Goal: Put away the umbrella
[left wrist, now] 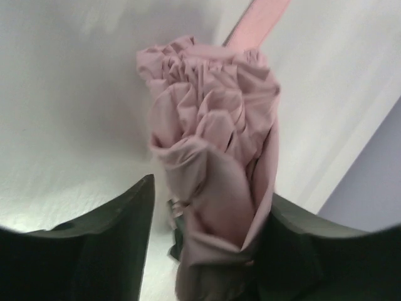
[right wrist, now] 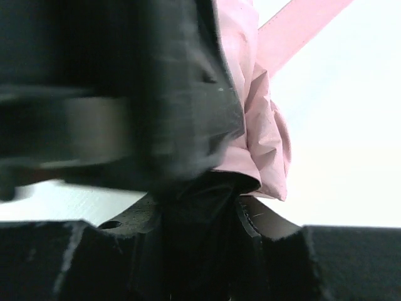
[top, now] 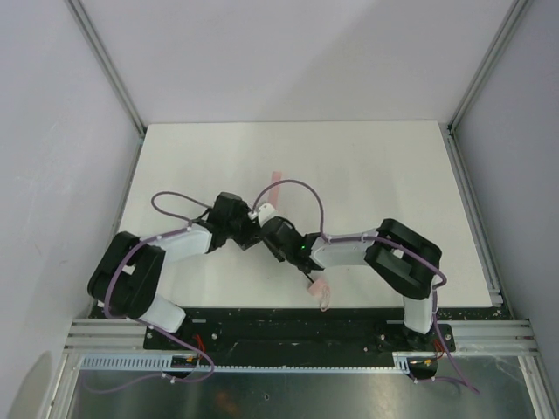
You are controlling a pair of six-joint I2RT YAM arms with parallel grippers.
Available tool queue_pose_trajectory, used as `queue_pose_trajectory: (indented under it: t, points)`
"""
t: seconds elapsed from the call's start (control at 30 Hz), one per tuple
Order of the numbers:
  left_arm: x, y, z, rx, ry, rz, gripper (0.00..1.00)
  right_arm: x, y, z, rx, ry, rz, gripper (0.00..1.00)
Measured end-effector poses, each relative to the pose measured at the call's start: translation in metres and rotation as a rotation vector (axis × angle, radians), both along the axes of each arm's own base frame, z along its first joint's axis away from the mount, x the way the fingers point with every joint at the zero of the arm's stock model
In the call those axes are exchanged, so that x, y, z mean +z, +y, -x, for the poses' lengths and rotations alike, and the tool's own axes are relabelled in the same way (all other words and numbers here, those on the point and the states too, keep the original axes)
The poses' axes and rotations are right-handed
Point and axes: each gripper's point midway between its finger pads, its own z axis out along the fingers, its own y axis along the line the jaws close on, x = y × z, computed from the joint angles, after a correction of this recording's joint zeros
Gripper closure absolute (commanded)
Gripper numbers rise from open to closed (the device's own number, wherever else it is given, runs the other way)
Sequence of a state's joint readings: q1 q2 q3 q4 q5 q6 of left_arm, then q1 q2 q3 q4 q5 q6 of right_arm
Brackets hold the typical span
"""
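Note:
The umbrella (left wrist: 213,125) is a crumpled pale pink bundle held off the white table (top: 376,175) between both arms. Its pink strap (top: 276,179) sticks out toward the back, and its small pink handle (top: 320,291) with a loop hangs near the front edge. My left gripper (left wrist: 210,194) straddles the fabric: the right finger touches it and the left finger (left wrist: 125,226) stands apart with a gap. My right gripper (right wrist: 200,213) meets it from the right, jaws closed around a dark part under the pink fabric (right wrist: 263,138). In the top view both grippers (top: 249,229) (top: 272,236) hide most of the bundle.
Grey walls and aluminium rails (top: 472,201) border the table on the left, right and back. A black base plate (top: 288,323) runs along the front edge. Purple cables (top: 306,188) loop above both wrists.

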State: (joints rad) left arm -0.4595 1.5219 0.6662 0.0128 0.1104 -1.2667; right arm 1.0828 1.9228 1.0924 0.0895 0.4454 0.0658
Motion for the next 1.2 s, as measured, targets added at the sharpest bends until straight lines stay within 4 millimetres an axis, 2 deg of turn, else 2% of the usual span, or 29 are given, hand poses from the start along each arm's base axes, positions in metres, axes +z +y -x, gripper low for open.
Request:
queue_pose_trajectory:
  t: [0.1, 0.2, 0.3, 0.47, 0.57, 0.7, 0.87, 1.0, 1.2]
  points:
    - [0.007, 0.004, 0.009, -0.053, -0.019, -0.039, 0.13, 0.0, -0.004, -0.003, 0.024, 0.076, -0.128, 1.0]
    - [0.032, 0.012, 0.01, -0.103, -0.1, -0.052, 0.03, 0.001, -0.015, -0.008, 0.039, 0.164, -0.261, 1.0]
    - [0.068, 0.024, 0.005, -0.123, -0.223, -0.045, 0.01, 0.002, -0.025, -0.009, 0.056, 0.247, -0.37, 1.0]
    - [0.138, 0.054, 0.0, -0.121, -0.475, -0.049, 0.02, 0.004, -0.043, 0.001, 0.087, 0.4, -0.513, 1.0]
    - [0.163, 0.059, 0.007, -0.172, -0.589, -0.066, 0.02, 0.009, -0.051, 0.012, 0.099, 0.517, -0.599, 1.0]
    - [0.18, 0.049, 0.019, -0.291, -0.692, -0.063, 0.02, 0.029, -0.064, 0.022, 0.092, 0.647, -0.722, 1.0]
    - [0.199, 0.03, 0.029, -0.402, -0.772, 0.033, 0.01, 0.078, -0.074, 0.015, 0.112, 0.681, -0.874, 1.0]
    - [0.206, 0.008, 0.037, -0.428, -0.72, 0.184, 0.04, 0.106, -0.079, 0.014, 0.155, 0.66, -0.936, 1.0]
    - [0.203, -0.032, 0.06, -0.512, -0.601, 0.315, 0.08, 0.125, -0.082, 0.014, 0.19, 0.666, -0.987, 1.0]
